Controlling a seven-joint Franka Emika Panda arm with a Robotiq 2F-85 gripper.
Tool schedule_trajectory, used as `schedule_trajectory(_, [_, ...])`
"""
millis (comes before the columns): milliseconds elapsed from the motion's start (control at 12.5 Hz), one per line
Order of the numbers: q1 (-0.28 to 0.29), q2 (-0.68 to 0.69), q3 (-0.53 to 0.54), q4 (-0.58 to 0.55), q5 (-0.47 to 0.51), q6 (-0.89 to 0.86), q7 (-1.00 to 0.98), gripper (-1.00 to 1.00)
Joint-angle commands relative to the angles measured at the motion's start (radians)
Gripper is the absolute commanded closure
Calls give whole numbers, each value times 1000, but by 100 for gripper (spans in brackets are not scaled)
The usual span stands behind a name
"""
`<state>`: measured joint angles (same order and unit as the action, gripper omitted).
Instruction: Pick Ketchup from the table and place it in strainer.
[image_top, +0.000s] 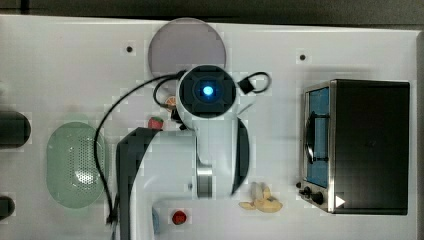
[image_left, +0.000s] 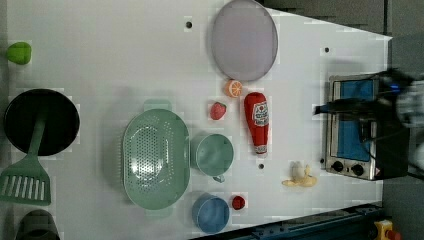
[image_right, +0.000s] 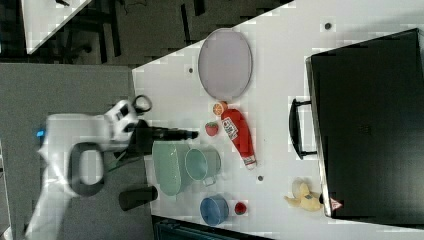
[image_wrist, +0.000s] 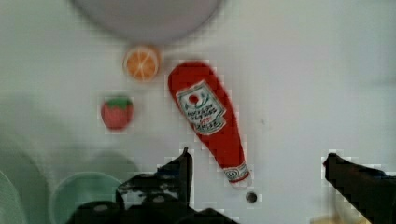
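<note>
Plainly Apart: Ketchup on the Counter, Fingers Spread Wide

The Ketchup is seen lying on its side on the white counter, untouched. In the wrist view its white cap end is found between the two dark fingers of the gripper, nearer to one of them, while the red body and label reach away from them. The fingers are held wide apart and nothing is gripped; no contact with the bottle can be made out.

In the left view the Ketchup is shown with an orange slice just beside its broad end and a strawberry near it on the left view's left. A green cup stands between the bottle and the strainer, touching or nearly touching the strainer's rim. The strainer is seen empty, well apart from the bottle. A blue cup and a small red ball are placed below the green cup in the left view, and a grey plate lies above the orange slice.

In the right view the gripper is seen high above the table, pointing toward the strawberry and the Ketchup.
</note>
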<state>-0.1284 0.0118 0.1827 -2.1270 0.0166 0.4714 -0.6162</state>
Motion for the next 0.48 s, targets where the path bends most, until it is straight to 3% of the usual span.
schedule_trajectory(80, [6, -1, -1, -78, 2, 105, -342, -100])
schedule_trajectory(480, [7, 113, 8, -164, -5, 332, -369, -100])
